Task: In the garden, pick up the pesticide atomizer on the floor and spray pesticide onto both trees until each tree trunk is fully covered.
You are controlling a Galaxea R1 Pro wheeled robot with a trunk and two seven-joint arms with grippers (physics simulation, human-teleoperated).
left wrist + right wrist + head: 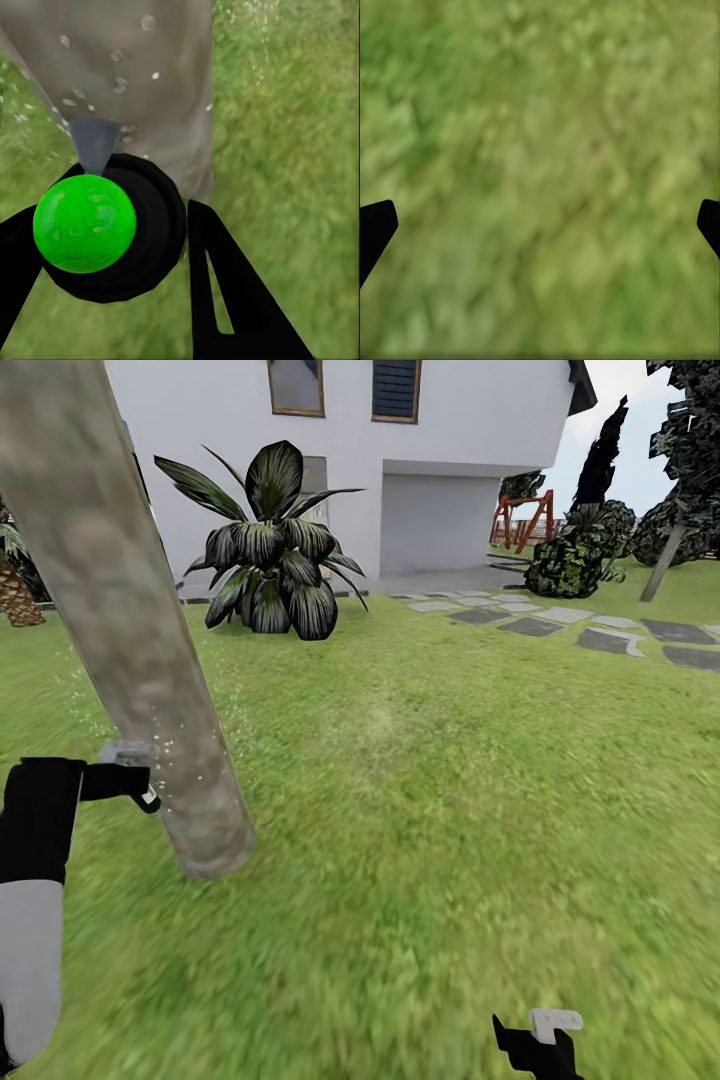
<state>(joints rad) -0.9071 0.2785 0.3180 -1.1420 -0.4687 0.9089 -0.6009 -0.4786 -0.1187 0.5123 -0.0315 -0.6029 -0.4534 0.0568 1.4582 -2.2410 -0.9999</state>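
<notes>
Left arm: reaches forward, claw point(112, 247) clamped around sprayer point(85, 223), nozzle near tree trunk point(120, 610); droplets on bark.
Right claw point(540, 225): fingers spread, over grass point(540, 112).

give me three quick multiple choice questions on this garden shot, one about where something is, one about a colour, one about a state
1. Where does the tree trunk stand in the head view?
A. far right by the stepping stones
B. at the left, beside the left end effector
C. behind the house

2. What colour is the round top of the atomizer in the left wrist view?
A. red
B. bright green
C. white

3. What state is the right end effector in?
A. open over bare grass
B. shut on the atomizer
C. shut on a stone

Answers:
1. B, the trunk leans down to the lawn next to the left end effector.
2. B, a green ball sits on the black body.
3. A, its fingertips sit wide apart with grass between them.
</notes>
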